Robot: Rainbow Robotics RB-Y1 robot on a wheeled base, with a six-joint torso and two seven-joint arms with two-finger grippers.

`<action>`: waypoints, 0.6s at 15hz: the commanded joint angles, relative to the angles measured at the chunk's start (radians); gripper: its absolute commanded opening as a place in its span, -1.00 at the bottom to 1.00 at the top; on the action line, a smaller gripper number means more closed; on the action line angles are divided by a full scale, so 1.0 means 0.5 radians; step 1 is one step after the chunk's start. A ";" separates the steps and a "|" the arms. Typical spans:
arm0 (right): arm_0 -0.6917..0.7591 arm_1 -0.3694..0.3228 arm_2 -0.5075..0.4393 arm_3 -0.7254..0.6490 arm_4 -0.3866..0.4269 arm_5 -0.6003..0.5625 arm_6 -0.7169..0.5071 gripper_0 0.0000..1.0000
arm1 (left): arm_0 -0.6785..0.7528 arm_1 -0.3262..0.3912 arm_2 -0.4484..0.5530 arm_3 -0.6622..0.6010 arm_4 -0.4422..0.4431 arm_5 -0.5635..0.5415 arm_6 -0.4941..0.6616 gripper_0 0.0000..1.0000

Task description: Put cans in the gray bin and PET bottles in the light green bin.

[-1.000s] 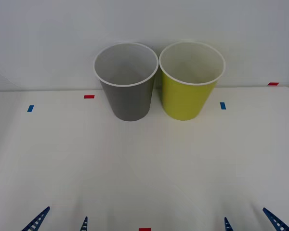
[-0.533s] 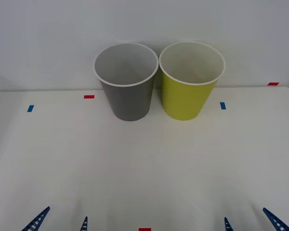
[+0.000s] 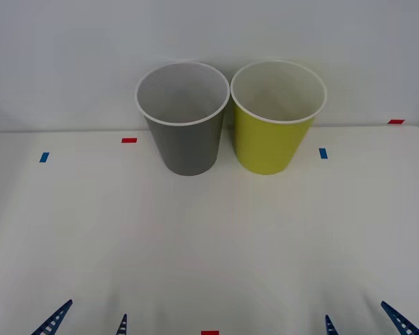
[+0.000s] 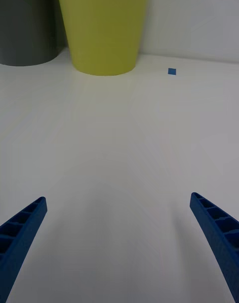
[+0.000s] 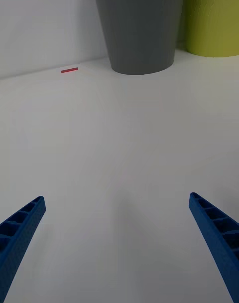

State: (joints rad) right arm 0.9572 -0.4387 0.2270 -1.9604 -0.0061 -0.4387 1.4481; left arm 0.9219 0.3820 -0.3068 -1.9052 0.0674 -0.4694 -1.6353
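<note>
— Where do the two bins stand?

— At the far side of the white table (image 3: 209, 237), against the pale wall. The gray bin (image 3: 184, 118) is on the left and the light green bin (image 3: 276, 117) is just beside it on the right, both upright; their white rims come very close, though I cannot tell whether they touch. What shows of both pale insides is bare (the bottoms are hidden from the front camera).

— And the grippers?

— Both are low at the near edge. The left gripper (image 3: 88, 320) sits near left, its blue ribbed fingers (image 5: 22, 228) spread wide apart with nothing between them but bare tabletop. The right gripper (image 3: 363, 320) sits near right, its fingers (image 4: 214, 228) equally wide apart and holding nothing. Each is well apart from the bins.

— What do the wrist cameras add?

— From the left wrist, the gray bin's (image 5: 140, 29) base rests flat on the table with the green bin's (image 5: 211, 19) side next to it. From the right wrist, the green bin (image 4: 103, 26) stands ahead with the gray one (image 4: 27, 24) beside it.

— Any marks on the table?

— Small tape pieces: a red strip (image 3: 129, 140) left of the gray bin, a blue one (image 3: 44, 157) farther left, a blue one (image 3: 323, 153) right of the green bin, a red one (image 3: 396, 121) at the far right, and a red one (image 3: 209, 333) at the near edge, midway between the grippers.
</note>
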 commanded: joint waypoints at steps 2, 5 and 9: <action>0.000 0.000 0.000 0.000 0.000 0.000 0.000 1.00 | 0.000 0.000 0.000 0.000 0.000 0.000 0.000 1.00; 0.000 0.000 0.000 0.000 0.000 0.000 0.000 1.00 | 0.000 0.000 0.000 0.000 0.000 0.000 0.000 1.00; 0.000 0.000 0.000 0.000 0.000 0.000 0.000 1.00 | 0.000 0.000 0.000 0.000 0.000 0.000 0.000 1.00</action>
State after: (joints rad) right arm 0.9572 -0.4387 0.2270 -1.9604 -0.0061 -0.4387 1.4481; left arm 0.9219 0.3820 -0.3068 -1.9052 0.0674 -0.4694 -1.6352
